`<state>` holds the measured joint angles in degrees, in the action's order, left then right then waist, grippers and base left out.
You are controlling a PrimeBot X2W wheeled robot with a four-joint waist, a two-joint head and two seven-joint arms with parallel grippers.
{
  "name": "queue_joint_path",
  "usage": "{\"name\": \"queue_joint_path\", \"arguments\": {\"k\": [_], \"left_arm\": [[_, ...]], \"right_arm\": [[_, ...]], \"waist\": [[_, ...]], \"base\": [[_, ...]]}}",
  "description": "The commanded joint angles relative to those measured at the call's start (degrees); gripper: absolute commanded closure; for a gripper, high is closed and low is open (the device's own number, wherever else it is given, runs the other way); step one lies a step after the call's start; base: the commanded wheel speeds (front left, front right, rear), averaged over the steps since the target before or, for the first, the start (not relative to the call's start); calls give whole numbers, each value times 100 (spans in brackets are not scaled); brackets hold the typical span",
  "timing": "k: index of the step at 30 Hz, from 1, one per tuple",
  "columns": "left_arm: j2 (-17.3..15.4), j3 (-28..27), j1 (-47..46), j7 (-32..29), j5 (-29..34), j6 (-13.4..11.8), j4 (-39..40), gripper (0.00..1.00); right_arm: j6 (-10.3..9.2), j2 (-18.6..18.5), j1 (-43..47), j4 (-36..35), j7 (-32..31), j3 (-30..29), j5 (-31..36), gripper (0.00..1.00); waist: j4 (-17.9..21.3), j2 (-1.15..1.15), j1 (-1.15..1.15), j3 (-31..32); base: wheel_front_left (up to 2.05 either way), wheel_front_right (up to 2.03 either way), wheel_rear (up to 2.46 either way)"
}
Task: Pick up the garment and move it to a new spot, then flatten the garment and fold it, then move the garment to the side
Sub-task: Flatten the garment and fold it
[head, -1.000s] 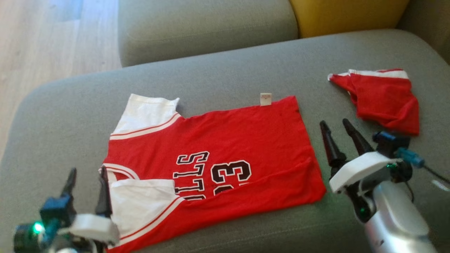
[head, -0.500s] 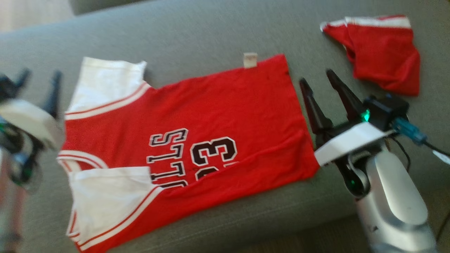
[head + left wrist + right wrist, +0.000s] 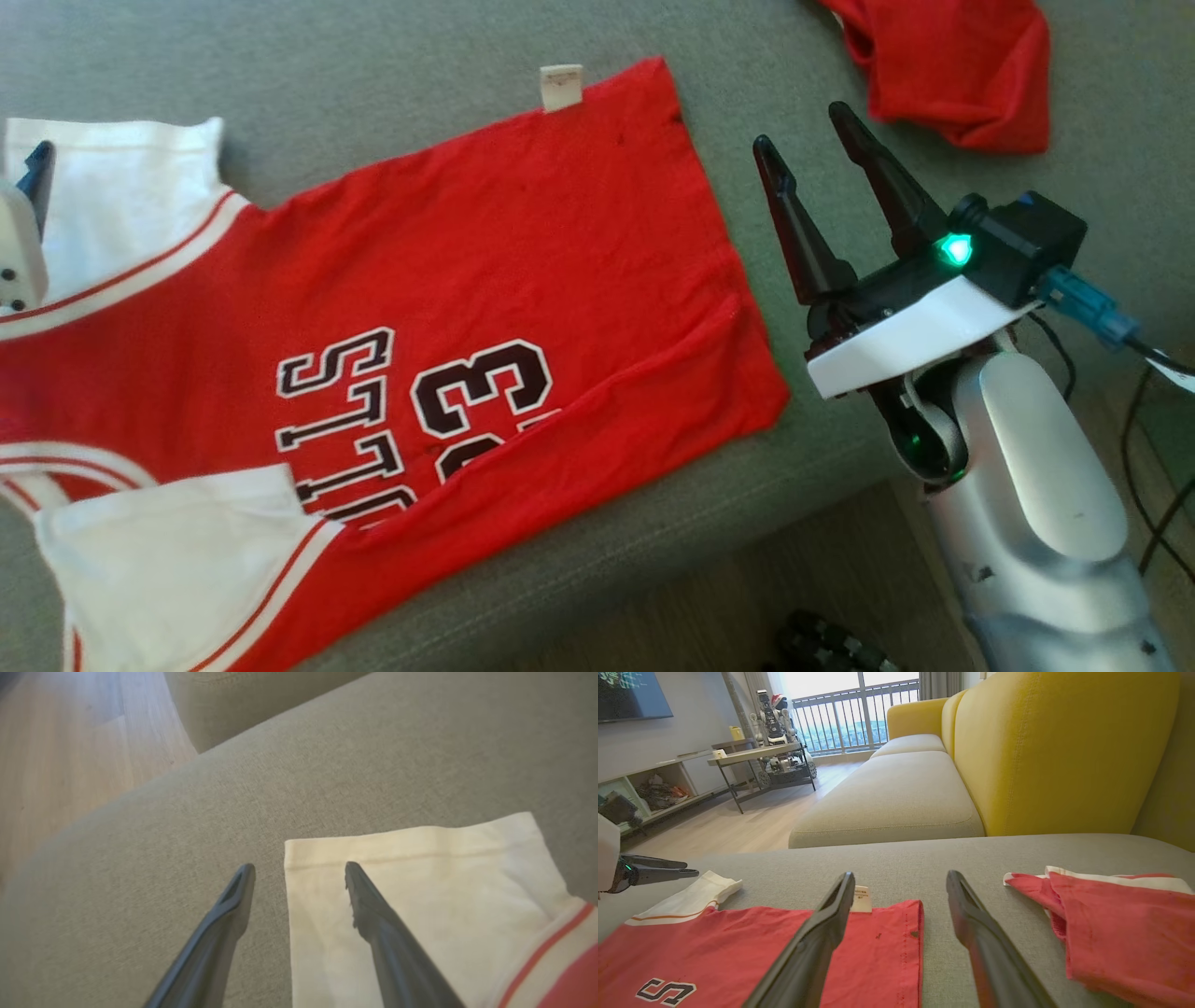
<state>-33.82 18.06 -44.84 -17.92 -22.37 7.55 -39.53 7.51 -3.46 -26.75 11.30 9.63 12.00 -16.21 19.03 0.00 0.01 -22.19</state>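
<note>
The garment [image 3: 523, 243] is a red jersey with white sleeves and black lettering, lying on the grey sofa seat [image 3: 392, 56] with its near side folded over. My left gripper [image 3: 28, 177] sits at the head view's left edge over the far white sleeve. In the left wrist view, my left gripper [image 3: 299, 864] is open, one finger over the sleeve [image 3: 444, 882] and the other over bare cushion. My right gripper [image 3: 801, 126] is open just right of the jersey's hem, holding nothing. The right wrist view shows my right gripper [image 3: 900, 875] spread above the jersey's hem corner [image 3: 887, 952].
A second red garment [image 3: 952, 65] lies crumpled at the far right of the seat. A yellow back cushion [image 3: 1055, 751] rises behind it. The sofa's front edge runs along the bottom, with floor [image 3: 747, 597] and cables [image 3: 1148, 467] below. Another seat cushion [image 3: 896, 798] lies beyond.
The head camera has tilted down and shifted the whole picture. My left gripper has moved from beside the collar out to the far white sleeve. Both grippers stay open.
</note>
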Motion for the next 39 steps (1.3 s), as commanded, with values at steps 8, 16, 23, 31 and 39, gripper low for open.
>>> {"name": "queue_joint_path", "arguments": {"k": [8,16,23,31,39], "left_arm": [[-532,155,-741,35,-68,-8,-551,0],[-412,601,-928,1,-420,-7,-910,9],[-369,823,-1026,273,-1007,-7,-905,100],[-189,967,-934,1386,-1095,-7,-700,100],[140,1279,-285,2209,-1217,-77,146,100]], "right_arm": [[-2,57,-165,-256,106,108,-84,0],[-2,57,-164,-208,95,37,-41,0],[-2,58,-150,-106,47,-75,43,0],[-2,58,-306,283,-263,-333,149,0],[-2,58,-939,862,-878,-560,473,0]], "waist": [[167,0,-1,-252],[172,0,-1,-273],[24,0,-1,-173],[-441,0,-1,180],[-1210,0,-1,614]], "base": [[0,0,0],[0,0,0],[0,0,0],[0,0,0],[0,0,0]]}}
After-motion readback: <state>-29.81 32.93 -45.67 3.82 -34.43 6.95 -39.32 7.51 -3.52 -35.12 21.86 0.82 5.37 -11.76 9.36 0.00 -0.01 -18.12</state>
